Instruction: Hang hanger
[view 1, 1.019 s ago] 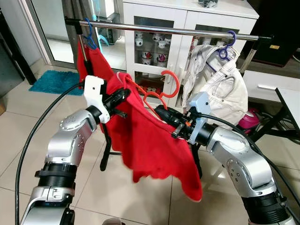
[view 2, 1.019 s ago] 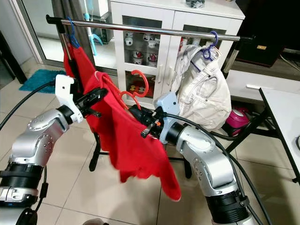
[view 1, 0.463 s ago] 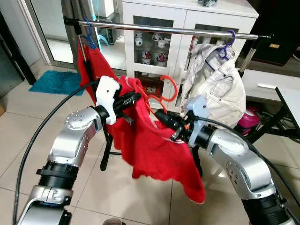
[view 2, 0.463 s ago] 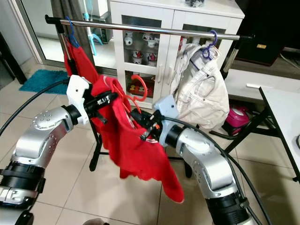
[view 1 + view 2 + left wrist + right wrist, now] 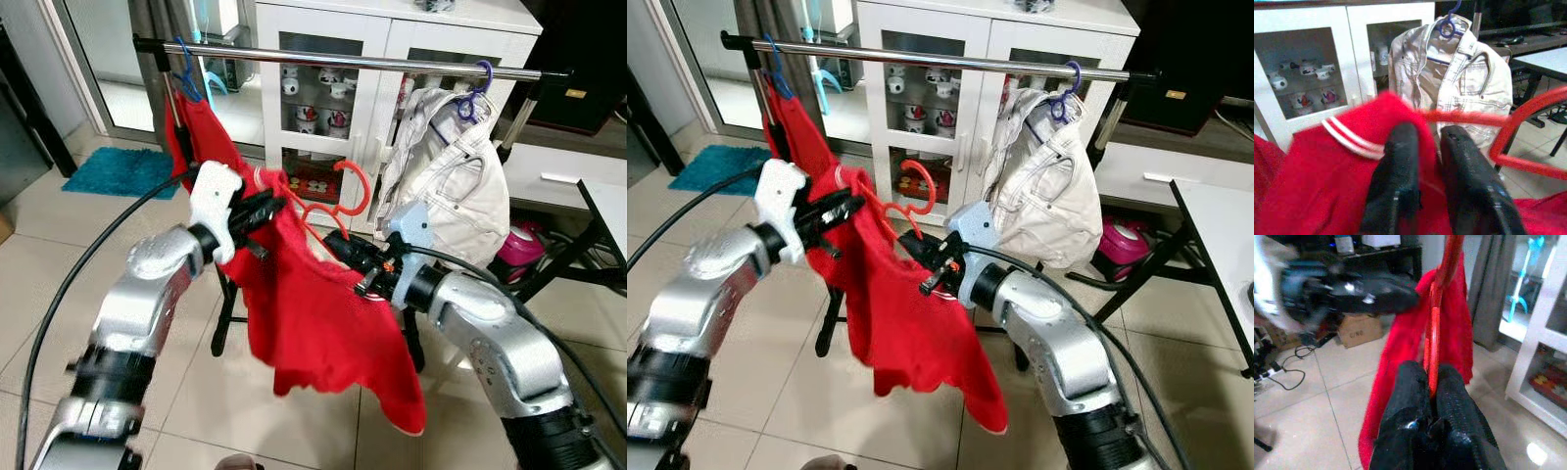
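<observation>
My left gripper (image 5: 263, 208) pinched the red shirt (image 5: 313, 313) collar; my right gripper (image 5: 338, 242) clamped the red hanger (image 5: 338, 191). Shirt hung between them, below the rail (image 5: 372, 62) (hook free, pointing up). Mid-carry, I judged; next needed lifting the hook over the bar's free middle. Shirt draped unevenly.

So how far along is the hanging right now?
Done: the red shirt is on the red hanger. In hand: left pincer grips the collar, right pincer clamps the hanger, both below the rail. Left: lift and hook it between the two hung garments.
</observation>
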{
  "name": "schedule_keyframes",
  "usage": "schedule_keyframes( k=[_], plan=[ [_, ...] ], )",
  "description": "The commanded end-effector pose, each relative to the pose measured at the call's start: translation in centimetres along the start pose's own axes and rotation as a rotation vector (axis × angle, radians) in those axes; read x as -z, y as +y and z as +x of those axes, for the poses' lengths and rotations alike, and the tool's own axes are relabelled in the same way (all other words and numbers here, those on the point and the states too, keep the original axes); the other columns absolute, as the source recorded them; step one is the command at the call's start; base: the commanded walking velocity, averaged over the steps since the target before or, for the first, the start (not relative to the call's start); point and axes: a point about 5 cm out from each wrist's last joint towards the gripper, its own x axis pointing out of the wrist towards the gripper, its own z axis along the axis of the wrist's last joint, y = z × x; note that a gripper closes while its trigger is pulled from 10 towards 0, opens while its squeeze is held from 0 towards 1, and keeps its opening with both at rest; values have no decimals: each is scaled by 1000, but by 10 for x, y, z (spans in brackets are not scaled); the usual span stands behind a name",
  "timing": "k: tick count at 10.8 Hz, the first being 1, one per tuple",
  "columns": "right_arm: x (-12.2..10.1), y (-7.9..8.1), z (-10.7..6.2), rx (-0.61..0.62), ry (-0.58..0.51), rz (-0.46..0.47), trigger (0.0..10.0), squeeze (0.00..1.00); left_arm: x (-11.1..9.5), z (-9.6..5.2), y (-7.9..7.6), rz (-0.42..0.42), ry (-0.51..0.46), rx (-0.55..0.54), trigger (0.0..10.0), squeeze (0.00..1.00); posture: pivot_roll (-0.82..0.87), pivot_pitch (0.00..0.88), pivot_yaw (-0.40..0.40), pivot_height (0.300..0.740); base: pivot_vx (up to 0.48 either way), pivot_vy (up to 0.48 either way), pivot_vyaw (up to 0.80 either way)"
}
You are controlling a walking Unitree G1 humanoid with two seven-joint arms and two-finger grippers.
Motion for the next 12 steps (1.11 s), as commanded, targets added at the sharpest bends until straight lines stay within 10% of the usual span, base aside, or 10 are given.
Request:
schedule_keyframes(
  k=[1,2,4,7,12],
  plan=[
    [-6,-8,-1,55,-16,1,10000,0,-8,-3,2,-2,-37,-28,10000,1000,36,0,8,740,0,0,0],
    [2,-17,-2,144,2,43,10000,0,-6,-7,4,-50,-18,-82,10000,1000,40,0,3,740,0,0,0],
    [13,-24,-1,241,32,68,10000,0,-6,-17,-5,-61,-26,-86,10000,0,39,0,1,740,0,0,0],
    [35,-38,-14,454,58,100,10000,0,24,-39,-10,54,78,-241,10000,0,53,0,-19,740,0,0,0],
    [36,-31,-13,461,-41,114,10000,0,39,-52,-21,-33,56,-398,10000,0,46,0,-23,740,236,0,0]
  ],
)
